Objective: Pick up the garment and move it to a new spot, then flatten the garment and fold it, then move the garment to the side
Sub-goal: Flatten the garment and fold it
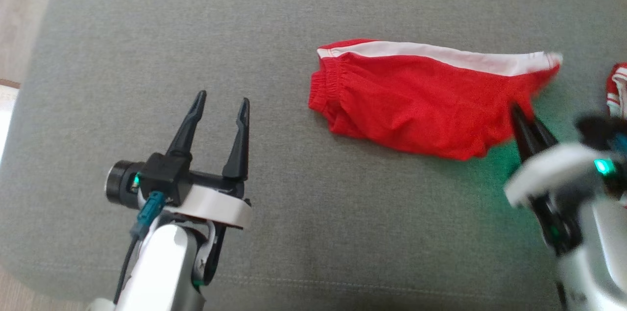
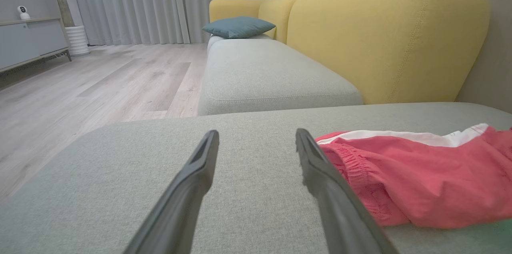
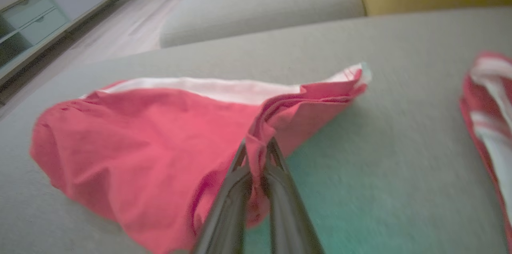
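Garment (image 1: 416, 100), red shorts with a white side stripe, lies on the grey sofa cushion (image 1: 294, 232), seemingly doubled leg over leg, so flattening and 1 fold look done. The right pincer (image 1: 521, 117) is clamped on its hem corner, that edge raised slightly. The left pincer (image 1: 223, 100) hovers spread wide, well left of the waistband. Left, I judge: perhaps another fold, then shifting it aside.

Second garment (image 1: 616, 86) edge-cropped; right jaws blurred.
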Tool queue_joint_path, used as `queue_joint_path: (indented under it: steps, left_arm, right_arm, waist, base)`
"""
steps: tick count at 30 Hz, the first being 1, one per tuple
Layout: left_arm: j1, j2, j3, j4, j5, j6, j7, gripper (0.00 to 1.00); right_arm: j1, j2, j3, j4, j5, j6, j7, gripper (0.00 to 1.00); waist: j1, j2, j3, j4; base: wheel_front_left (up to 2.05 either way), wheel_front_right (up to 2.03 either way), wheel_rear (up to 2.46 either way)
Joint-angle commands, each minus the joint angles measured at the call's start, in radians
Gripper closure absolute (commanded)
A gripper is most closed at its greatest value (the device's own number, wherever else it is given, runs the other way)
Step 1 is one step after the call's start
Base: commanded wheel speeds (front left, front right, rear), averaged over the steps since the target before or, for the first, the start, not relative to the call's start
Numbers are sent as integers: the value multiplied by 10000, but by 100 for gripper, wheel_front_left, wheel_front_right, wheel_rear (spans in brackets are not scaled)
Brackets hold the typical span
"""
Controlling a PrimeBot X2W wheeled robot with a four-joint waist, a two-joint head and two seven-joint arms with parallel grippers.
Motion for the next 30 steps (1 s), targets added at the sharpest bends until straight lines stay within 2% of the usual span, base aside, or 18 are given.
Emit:
queue_joint_path:
  steps: [1, 6, 11, 16, 20, 21, 22, 27, 30]
  left_arm:
    - [-158, 80, 196, -288, -70, 1, -53, 0]
    - [-159, 44, 79, -231, -152, 18, -53, 0]
    - [-149, 13, -34, -186, -258, 37, -53, 0]
    - [-102, -9, -131, -141, -345, 75, -53, 0]
    - [-94, -18, -134, -162, -375, 115, -53, 0]
    - [-94, -20, -125, -166, -376, 126, -53, 0]
    - [-93, -21, -116, -169, -373, 137, -53, 0]
    - [-63, 19, -15, -154, -287, 188, -53, 0]
    - [-6, 119, 57, -141, -206, 219, -53, 0]
  right_arm:
    - [-899, -163, 664, -551, -133, -53, 90, 100]
    - [-2206, 98, 2860, -449, -76, -53, 306, 100]
    - [-2778, 691, 4690, 502, 575, -53, 74, 100]
    - [-2746, 937, 5488, 1942, 1019, -53, -227, 100]
    - [-2859, 1016, 5793, 2524, 1208, -53, -685, 100]
    - [-2902, 1026, 5827, 2600, 1217, -53, -848, 55]
    - [-2943, 1036, 5872, 2646, 1237, -53, -1017, 2]
    - [-3196, 870, 6325, 1897, 962, -53, -2741, 0]
    - [-3028, 559, 6066, 1306, 696, -53, -3536, 0]
  waist:
    - [0, -1, -87, 113]
    - [0, -1, -306, 409]
    - [0, -1, -400, 761]
    - [0, -1, -364, 1016]
    - [0, -1, -280, 1024]
    - [0, -1, -268, 1003]
    - [0, -1, -261, 976]
    - [0, -1, -320, 676]
    - [0, -1, -432, 388]
  base:
    - [0, 0, 0]
    - [0, 0, 0]
    - [0, 0, 0]
    - [0, 0, 0]
    - [0, 0, 0]
    - [0, 0, 0]
    - [0, 0, 0]
    - [0, 0, 0]
    - [0, 0, 0]
